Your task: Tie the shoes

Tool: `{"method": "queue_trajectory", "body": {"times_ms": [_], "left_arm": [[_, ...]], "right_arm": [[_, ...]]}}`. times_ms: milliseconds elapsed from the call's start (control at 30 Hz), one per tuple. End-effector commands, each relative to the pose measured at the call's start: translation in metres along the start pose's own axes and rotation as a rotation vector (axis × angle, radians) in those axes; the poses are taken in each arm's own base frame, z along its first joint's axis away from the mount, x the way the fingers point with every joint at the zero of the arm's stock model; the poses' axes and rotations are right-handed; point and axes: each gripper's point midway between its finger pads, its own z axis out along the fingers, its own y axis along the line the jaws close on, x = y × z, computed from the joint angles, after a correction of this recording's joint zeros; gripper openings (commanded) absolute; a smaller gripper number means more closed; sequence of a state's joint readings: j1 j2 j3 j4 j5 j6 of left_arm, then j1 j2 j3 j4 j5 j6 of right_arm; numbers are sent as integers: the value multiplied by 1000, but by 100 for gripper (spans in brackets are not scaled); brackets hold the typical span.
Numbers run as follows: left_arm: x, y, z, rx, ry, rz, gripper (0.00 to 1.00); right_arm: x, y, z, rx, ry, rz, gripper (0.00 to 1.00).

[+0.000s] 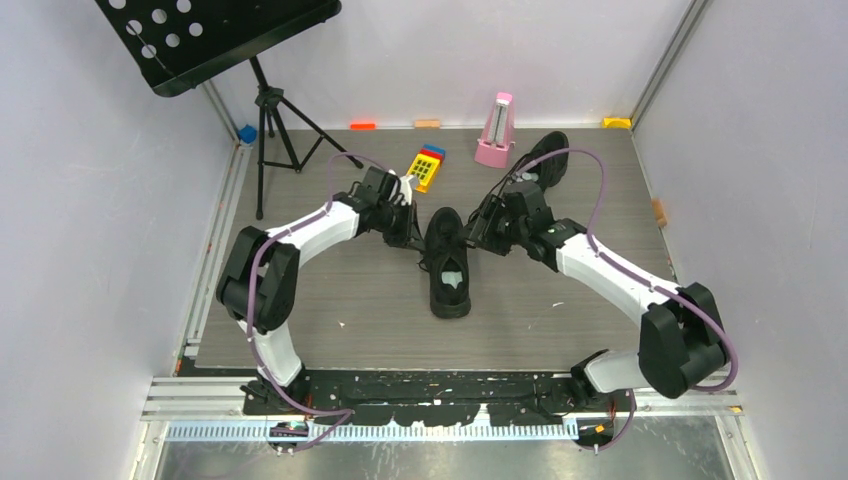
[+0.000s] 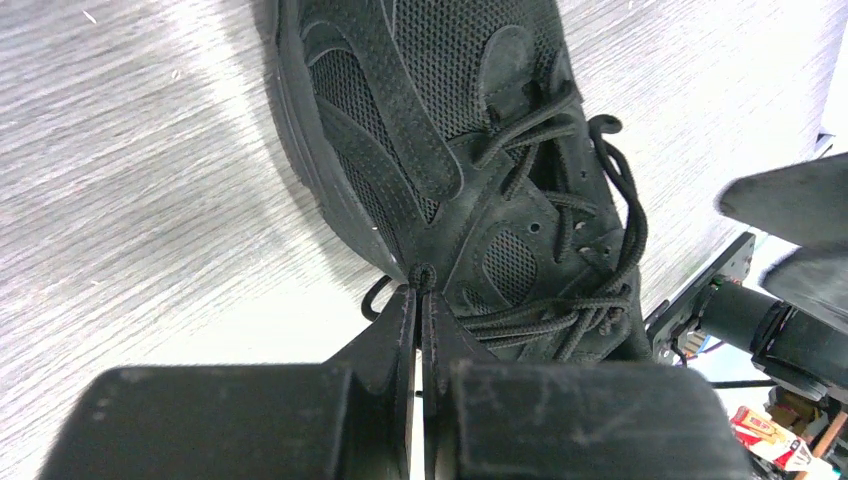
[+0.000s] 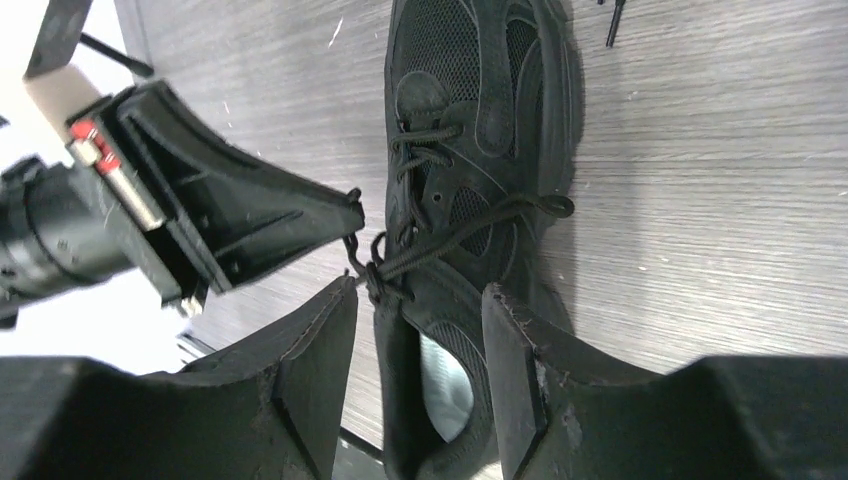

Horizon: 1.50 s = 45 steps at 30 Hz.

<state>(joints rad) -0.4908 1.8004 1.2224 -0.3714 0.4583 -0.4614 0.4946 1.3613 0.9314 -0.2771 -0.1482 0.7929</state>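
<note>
Pinching the thin black lace of the all-black low-top mesh sneaker with the left gripper, fingers pressed together on a small loop of it, just beside the sneaker on its left-arm side.

Resting that sneaker sole-down on the grey wood-grain tabletop, toe pointing away from the arm bases, pale grey insole patch facing up, laces lying loose and criss-crossed over the tongue.

Holding the right gripper above the sneaker's right-arm side, beside the lacing, fingers spread apart, clamping nothing; showing a tangle of lace just ahead of the gap, close to the finger nearer the left gripper.

Meeting over the sneaker's lacing from opposite sides, the two grippers near each other but apart.

Showing the second matching black sneaker beyond the first and off to its right, partly hidden by the right arm.

Standing farther beyond the first sneaker: a pink metronome, a yellow block toy with coloured keys and a black perforated music stand on its tripod.
</note>
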Motion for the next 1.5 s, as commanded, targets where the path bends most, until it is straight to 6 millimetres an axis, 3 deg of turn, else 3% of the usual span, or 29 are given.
{"method": "queue_trajectory", "body": {"times_ms": [0, 400, 600, 700, 800, 833, 1133, 1467], "left_arm": [[-26, -19, -21, 21, -99, 52, 0], [-27, -21, -22, 32, -101, 53, 0], [-28, -21, -21, 33, -101, 54, 0], [-28, -21, -21, 32, -98, 57, 0], [-27, -18, -20, 19, -96, 59, 0], [-27, -17, -20, 13, -97, 60, 0], [-17, 4, -17, -79, -77, 64, 0], [18, 32, 8, -211, 12, 82, 0]], "right_arm": [[-14, 13, 20, -23, -93, 220, 54], [-6, 7, 48, -11, -78, 341, 55], [5, 2, 63, 4, -42, 353, 46], [7, 4, 68, -11, -32, 342, 34], [7, 2, 65, -9, -38, 310, 5], [5, 0, 63, 0, -51, 296, 1], [-7, -31, 33, 153, -146, 98, 0], [18, -65, 49, 292, -97, -99, 0]]}}
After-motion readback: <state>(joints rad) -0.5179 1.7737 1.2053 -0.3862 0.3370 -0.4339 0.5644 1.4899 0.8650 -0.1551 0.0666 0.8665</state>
